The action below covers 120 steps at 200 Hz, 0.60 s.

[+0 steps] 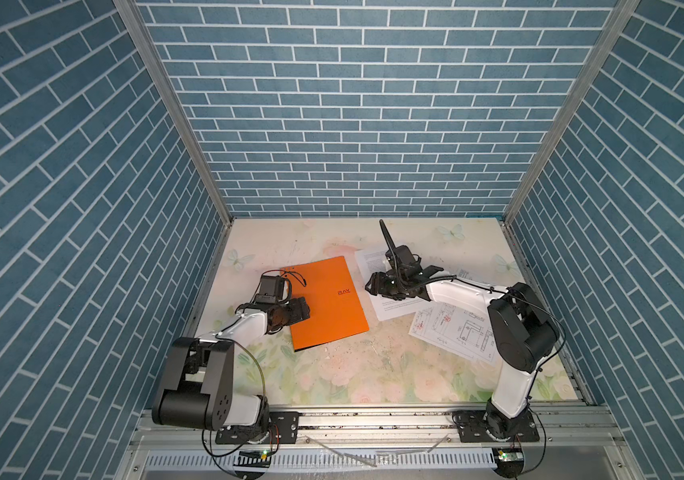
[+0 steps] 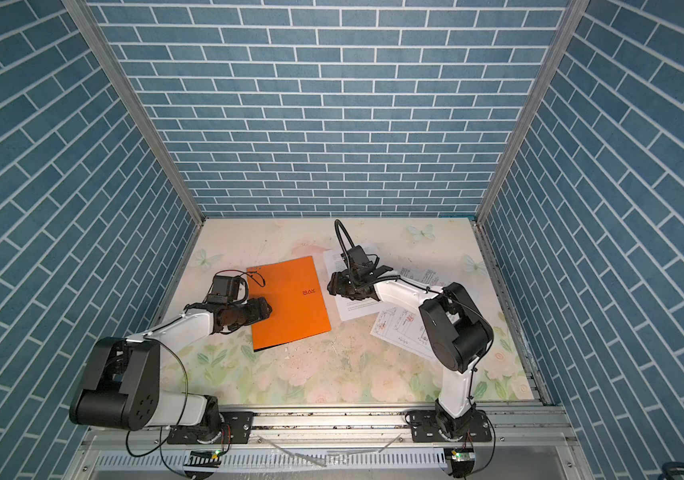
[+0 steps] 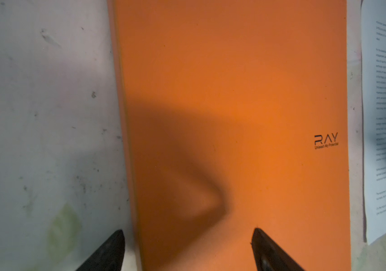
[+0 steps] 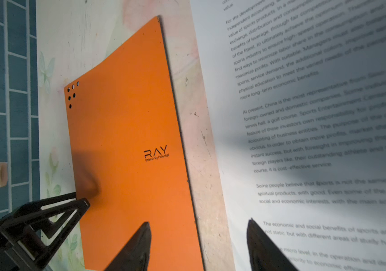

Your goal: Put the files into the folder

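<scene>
The floral surface (image 1: 353, 374) fills the lower middle of both top views. The closed orange folder (image 1: 332, 320) lies flat left of centre. The files (image 1: 392, 309) lie right of it, a drawing sheet (image 1: 452, 332) lowest. The left gripper (image 3: 187, 232) fingers stand released, straddling the folder's left edge. The right gripper (image 4: 199, 221) fingers gape empty, one over the folder, one over the text sheet (image 4: 304, 140)

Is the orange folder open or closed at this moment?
Closed. The folder lies flat with its orange cover and logo facing up; only a thin dark edge shows beneath. The text sheet lies outside, beside it.
</scene>
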Available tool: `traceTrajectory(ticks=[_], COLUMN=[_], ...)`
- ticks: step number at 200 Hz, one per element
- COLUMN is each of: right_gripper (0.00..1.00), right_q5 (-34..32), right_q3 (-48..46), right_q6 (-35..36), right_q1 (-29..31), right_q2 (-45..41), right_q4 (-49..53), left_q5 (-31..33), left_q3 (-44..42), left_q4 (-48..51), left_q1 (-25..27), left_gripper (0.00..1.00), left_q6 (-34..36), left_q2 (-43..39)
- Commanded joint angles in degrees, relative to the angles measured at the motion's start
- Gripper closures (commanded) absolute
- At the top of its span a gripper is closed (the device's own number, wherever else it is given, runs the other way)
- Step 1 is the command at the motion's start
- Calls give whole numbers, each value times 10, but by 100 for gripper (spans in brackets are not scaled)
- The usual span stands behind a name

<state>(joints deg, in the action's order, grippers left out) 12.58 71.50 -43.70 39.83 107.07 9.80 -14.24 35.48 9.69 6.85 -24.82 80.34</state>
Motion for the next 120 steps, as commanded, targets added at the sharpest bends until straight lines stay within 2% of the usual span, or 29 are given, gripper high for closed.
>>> traceTrajectory(ticks=[1,52,120], right_gripper=[34,34,35], right_q5=[28,68,70], right_q3=[31,71,79], right_q6=[-21,-34,-29], right_q1=[7,24,32], right_q2=[45,112,128], right_q4=[-31,-56,-30], left_q5=[-17,-32,-50], left_q3=[-13,-20,-25], left_q4=[6,1,-13], left_q1=[2,1,2], left_gripper=[14,14,14], left_q6=[1,-2,-8], left_q2=[-6,-5,-1])
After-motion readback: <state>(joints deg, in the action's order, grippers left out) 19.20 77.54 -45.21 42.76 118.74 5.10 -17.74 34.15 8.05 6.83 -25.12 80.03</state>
